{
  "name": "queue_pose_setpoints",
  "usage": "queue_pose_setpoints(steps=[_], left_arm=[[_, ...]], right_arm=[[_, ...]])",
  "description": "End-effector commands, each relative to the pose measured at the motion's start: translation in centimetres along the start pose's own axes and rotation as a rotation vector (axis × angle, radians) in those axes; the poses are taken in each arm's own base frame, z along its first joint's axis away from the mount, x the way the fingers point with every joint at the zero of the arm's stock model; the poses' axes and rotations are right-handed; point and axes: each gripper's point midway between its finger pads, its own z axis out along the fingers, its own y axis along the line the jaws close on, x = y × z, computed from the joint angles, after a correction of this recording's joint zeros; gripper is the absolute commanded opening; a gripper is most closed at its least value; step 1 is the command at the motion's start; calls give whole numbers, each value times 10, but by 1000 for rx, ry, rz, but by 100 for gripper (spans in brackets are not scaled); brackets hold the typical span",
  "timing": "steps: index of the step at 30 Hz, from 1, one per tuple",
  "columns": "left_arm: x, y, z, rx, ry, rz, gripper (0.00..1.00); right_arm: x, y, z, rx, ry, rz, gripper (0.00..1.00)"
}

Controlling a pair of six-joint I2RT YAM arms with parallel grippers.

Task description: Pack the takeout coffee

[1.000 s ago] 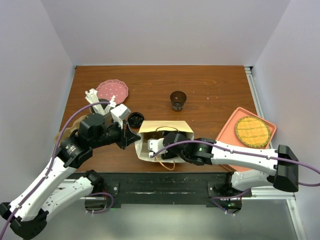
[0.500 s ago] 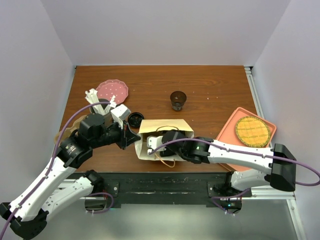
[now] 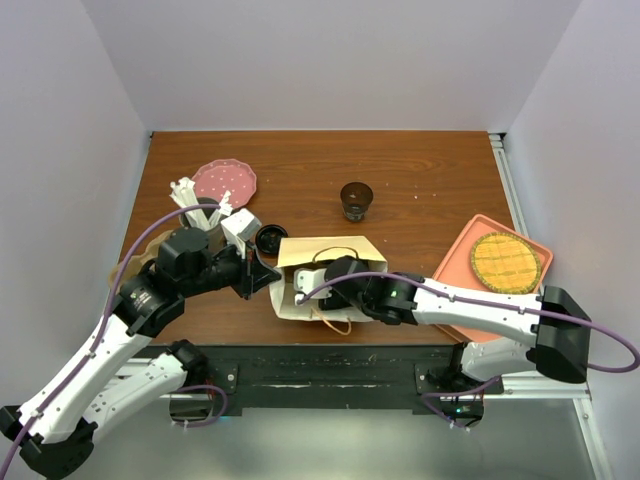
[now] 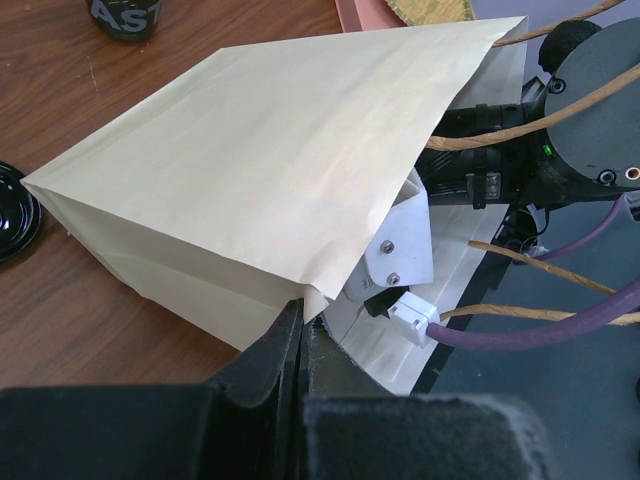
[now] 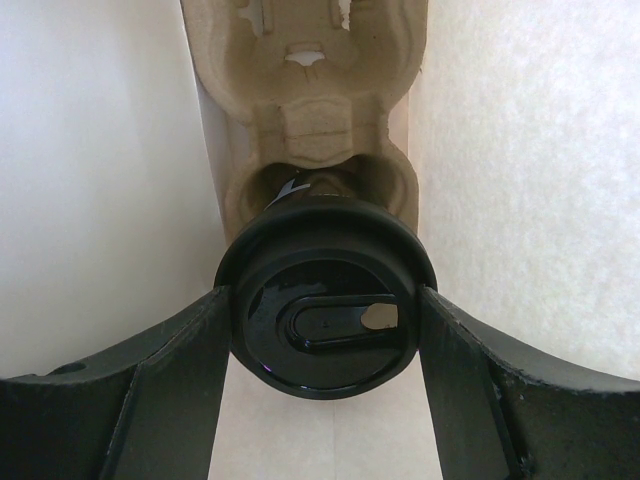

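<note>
Inside paper bag (image 3: pixel 335 262), right hand (image 5: pixel 324 305) clamps takeout coffee (image 5: pixel 322 345), sides mostly hidden.

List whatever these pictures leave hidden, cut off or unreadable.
- Right wrist view: the lid of the takeout coffee covers its body, so how deep it sits in the cardboard carrier is unclear.
- Top view: the takeout coffee is out of sight inside the paper bag.
- Left wrist view: the top edge cuts the dark cup, its print unreadable; the left edge cuts the loose black lid.
</note>
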Motion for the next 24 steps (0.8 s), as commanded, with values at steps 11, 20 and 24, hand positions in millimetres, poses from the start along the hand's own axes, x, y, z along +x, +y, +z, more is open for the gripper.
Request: queue_pose_setpoints(steps=[11,20,24], left_arm=[[-5,-12,-5,50,-25,-16,0],[-3,-12,-4,49,-17,-26,0],[-4,-12,-2,52,-17,-29,0]], right_arm=[[1,-6,22,69,-37,45,47],[3,-7,26,81,-32,45,58],[3,-8,26,81,-33,45,60]])
